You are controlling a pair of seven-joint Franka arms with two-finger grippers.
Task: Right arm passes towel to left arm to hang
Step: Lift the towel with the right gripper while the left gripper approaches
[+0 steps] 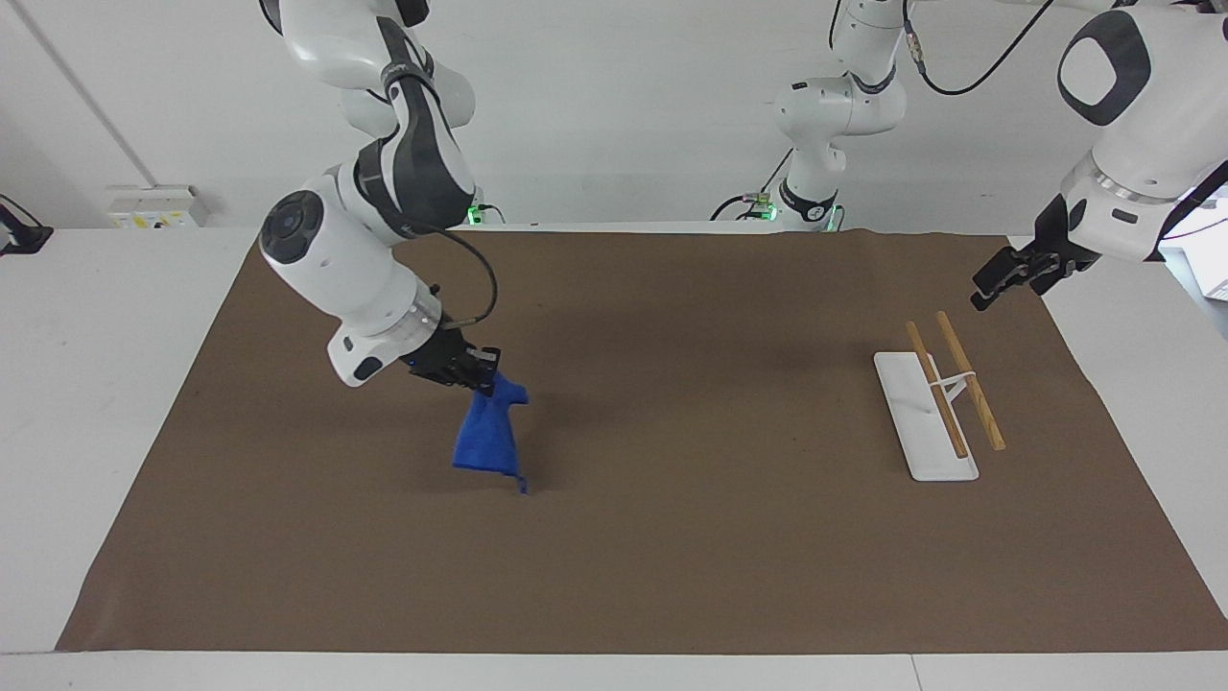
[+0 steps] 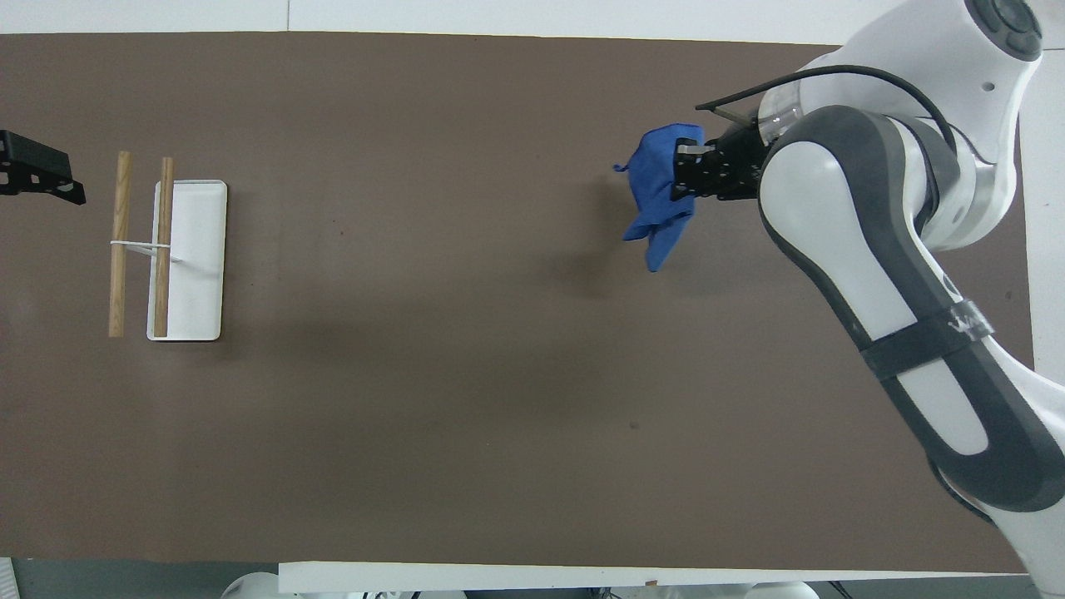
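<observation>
The blue towel (image 1: 487,437) hangs bunched from my right gripper (image 1: 486,381), which is shut on its upper edge. The towel is lifted off the brown mat, over the part of it toward the right arm's end. In the overhead view the towel (image 2: 657,195) hangs at the tip of the right gripper (image 2: 684,170). My left gripper (image 1: 1003,278) hovers in the air over the mat's edge at the left arm's end, close to the rack; it also shows in the overhead view (image 2: 42,170). The left arm is moving.
A white-based rack (image 1: 926,422) with two wooden bars (image 1: 969,379) stands on the brown mat (image 1: 672,537) toward the left arm's end; it also shows in the overhead view (image 2: 187,258). The mat covers most of the white table.
</observation>
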